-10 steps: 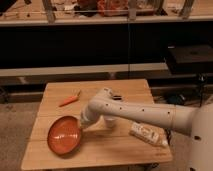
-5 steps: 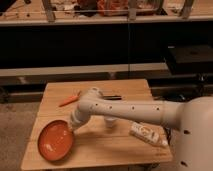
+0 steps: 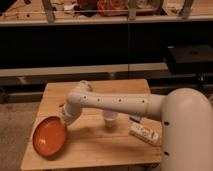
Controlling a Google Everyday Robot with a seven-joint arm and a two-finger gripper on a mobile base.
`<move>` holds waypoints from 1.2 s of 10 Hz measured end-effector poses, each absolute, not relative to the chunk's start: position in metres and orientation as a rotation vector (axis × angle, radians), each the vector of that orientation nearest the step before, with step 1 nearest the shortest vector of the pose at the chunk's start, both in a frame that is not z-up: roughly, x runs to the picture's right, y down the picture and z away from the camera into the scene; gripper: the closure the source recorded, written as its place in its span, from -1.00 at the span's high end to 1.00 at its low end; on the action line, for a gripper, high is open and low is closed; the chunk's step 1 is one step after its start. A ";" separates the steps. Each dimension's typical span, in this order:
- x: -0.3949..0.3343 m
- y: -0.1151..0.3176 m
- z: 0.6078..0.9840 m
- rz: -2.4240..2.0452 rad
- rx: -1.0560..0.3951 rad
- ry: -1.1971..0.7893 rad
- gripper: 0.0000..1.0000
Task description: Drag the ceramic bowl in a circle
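A: What sort of place?
B: A lab or workshop, seemingly. The jaws rest at the rim of the ceramic bowl (image 3: 49, 136) above a wooden table (image 3: 97, 146) — behind them run long dark shelves (image 3: 100, 47) on metal uprights (image 3: 49, 10), cluttered above.

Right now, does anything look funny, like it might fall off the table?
No, the gripper has the bowl. It is held up over the left part of the table, so it doesn't look close to slipping off. The end effector is at the bowl's far rim. The cup stands upright, and nothing looks spilled.
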State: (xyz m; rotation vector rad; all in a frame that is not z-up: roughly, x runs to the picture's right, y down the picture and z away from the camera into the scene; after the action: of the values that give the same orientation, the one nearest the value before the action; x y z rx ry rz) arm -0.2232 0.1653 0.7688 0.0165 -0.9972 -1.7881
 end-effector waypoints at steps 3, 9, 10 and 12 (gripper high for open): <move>-0.228 0.145 0.792 -1.631 -0.076 -1.023 -1.00; -0.186 0.152 0.819 -1.453 -0.187 -0.988 -1.00; -0.170 0.153 0.822 -1.429 -0.195 -0.972 -1.00; -0.135 0.155 0.826 -1.377 -0.210 -0.940 -1.00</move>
State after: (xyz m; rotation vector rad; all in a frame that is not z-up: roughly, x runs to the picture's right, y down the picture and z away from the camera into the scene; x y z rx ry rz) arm -0.1346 0.1550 0.8262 -0.2100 -0.9401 -1.3775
